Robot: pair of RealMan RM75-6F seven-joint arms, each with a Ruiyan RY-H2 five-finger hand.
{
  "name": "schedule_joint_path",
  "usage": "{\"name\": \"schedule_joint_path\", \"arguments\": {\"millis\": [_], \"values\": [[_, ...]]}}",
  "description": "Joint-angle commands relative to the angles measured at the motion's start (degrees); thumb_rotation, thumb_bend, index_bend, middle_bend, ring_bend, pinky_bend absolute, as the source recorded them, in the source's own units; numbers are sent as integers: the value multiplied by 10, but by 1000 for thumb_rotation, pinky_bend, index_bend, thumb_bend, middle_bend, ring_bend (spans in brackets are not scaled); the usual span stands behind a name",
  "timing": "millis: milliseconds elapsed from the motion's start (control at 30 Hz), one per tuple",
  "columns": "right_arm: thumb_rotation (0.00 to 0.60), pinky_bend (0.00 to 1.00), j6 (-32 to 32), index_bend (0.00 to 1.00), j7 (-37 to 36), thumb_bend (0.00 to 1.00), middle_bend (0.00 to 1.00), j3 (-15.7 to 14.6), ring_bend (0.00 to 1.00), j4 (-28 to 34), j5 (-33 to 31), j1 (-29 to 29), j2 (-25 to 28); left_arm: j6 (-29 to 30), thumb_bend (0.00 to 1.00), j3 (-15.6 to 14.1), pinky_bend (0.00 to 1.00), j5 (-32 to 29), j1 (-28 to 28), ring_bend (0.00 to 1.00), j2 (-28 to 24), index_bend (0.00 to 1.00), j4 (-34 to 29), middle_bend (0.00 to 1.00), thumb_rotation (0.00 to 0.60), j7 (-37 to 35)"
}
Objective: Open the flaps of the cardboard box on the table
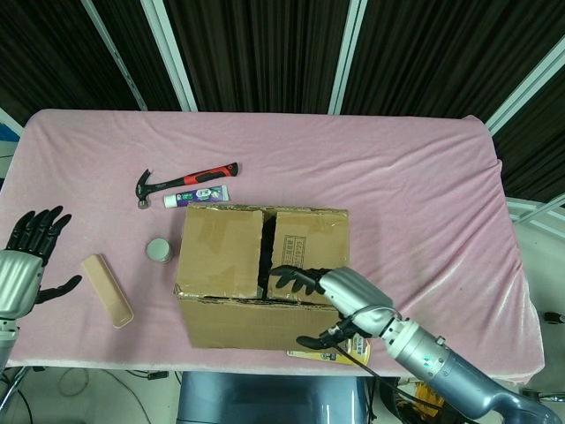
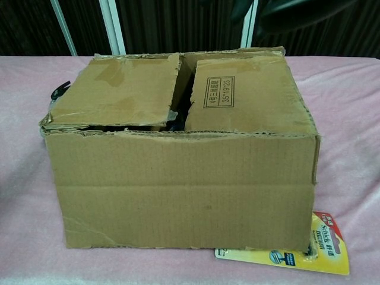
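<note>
The cardboard box [image 1: 256, 265] stands mid-table, near the front edge. Its long front flap [image 2: 178, 190] hangs down against the front wall. Two inner flaps lie flat on top: the left one [image 2: 113, 98] and the right one [image 2: 243, 95], which has a printed label, with a dark gap between them. My right hand [image 1: 331, 287] hovers at the box's near right top edge, holding nothing; its fingers [image 1: 291, 278] reach over the rim towards the gap. In the chest view it is only a dark shape [image 2: 279, 9] at the top. My left hand [image 1: 31, 256] is open at the table's far left.
A red-handled hammer [image 1: 185, 183] and a toothpaste tube [image 1: 199, 196] lie behind the box. A small round tin [image 1: 160, 250] and a beige bar [image 1: 108, 290] lie to its left. A yellow razor pack [image 2: 314, 252] pokes out under the box's front right corner.
</note>
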State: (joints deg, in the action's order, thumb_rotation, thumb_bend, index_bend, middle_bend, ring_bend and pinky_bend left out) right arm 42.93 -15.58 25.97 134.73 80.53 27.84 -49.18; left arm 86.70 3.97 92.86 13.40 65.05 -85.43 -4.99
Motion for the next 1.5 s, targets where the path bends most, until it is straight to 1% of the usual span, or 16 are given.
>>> {"name": "schedule_joint_path", "arguments": {"millis": [33, 167, 233, 300, 367, 433, 533, 600, 667, 733, 833, 900, 967, 1067, 1300, 1500], "values": [[600, 246, 191, 51, 240, 268, 141, -95, 69, -37, -16, -89, -44, -25, 140, 3, 0, 15, 23, 0, -23, 0, -30, 0, 600, 23], [600, 238, 294, 13, 278, 268, 106, -128, 45, -105, 20, -142, -79, -77, 158, 10, 0, 28, 64, 0, -56, 0, -81, 0, 600, 35], [600, 238, 335, 13, 275, 268, 105, -142, 44, -144, 32, -165, -94, -127, 179, 12, 0, 34, 95, 0, -82, 0, -111, 0, 600, 36], [600, 238, 366, 13, 256, 268, 105, -154, 45, -182, 39, -184, -109, -182, 207, 19, 0, 39, 134, 0, -106, 0, -138, 0, 600, 40], [600, 238, 382, 12, 243, 268, 105, -163, 45, -210, 43, -195, -120, -222, 234, 26, 0, 40, 164, 0, -121, 0, -155, 0, 600, 50], [600, 238, 393, 12, 234, 269, 105, -172, 45, -239, 44, -205, -130, -273, 290, 35, 0, 54, 206, 0, -133, 0, -172, 0, 600, 58], [600, 238, 397, 13, 207, 270, 105, -182, 45, -268, 51, -209, -141, -351, 404, 41, 0, 70, 265, 0, -153, 0, -180, 0, 600, 47], [600, 238, 393, 12, 187, 269, 105, -187, 45, -292, 56, -207, -148, -424, 471, 52, 0, 81, 325, 0, -160, 0, -184, 0, 600, 45], [600, 238, 398, 12, 176, 269, 105, -186, 45, -306, 61, -205, -155, -457, 556, 62, 3, 80, 358, 0, -156, 4, -187, 0, 600, 44], [600, 238, 401, 13, 165, 269, 107, -185, 45, -317, 63, -203, -162, -479, 623, 68, 21, 78, 384, 0, -147, 20, -189, 9, 600, 45], [600, 238, 402, 13, 153, 269, 110, -183, 45, -330, 61, -201, -169, -504, 701, 74, 87, 73, 416, 13, -127, 69, -188, 62, 600, 50], [600, 238, 402, 13, 146, 269, 110, -183, 45, -338, 59, -200, -173, -516, 737, 77, 137, 70, 434, 50, -110, 106, -184, 117, 600, 56], [600, 238, 401, 13, 142, 269, 110, -183, 45, -344, 58, -198, -176, -520, 771, 78, 196, 68, 447, 112, -92, 157, -177, 190, 600, 62], [600, 238, 400, 12, 140, 269, 115, -183, 45, -348, 58, -196, -178, -524, 809, 78, 256, 67, 461, 173, -73, 211, -168, 258, 600, 67], [600, 238, 395, 12, 139, 269, 121, -186, 45, -355, 62, -190, -184, -550, 917, 75, 313, 55, 494, 234, -31, 260, -146, 336, 600, 86], [600, 238, 397, 12, 138, 270, 121, -189, 45, -366, 70, -187, -190, -580, 968, 69, 323, 38, 517, 256, -1, 282, -128, 375, 600, 115]]}}
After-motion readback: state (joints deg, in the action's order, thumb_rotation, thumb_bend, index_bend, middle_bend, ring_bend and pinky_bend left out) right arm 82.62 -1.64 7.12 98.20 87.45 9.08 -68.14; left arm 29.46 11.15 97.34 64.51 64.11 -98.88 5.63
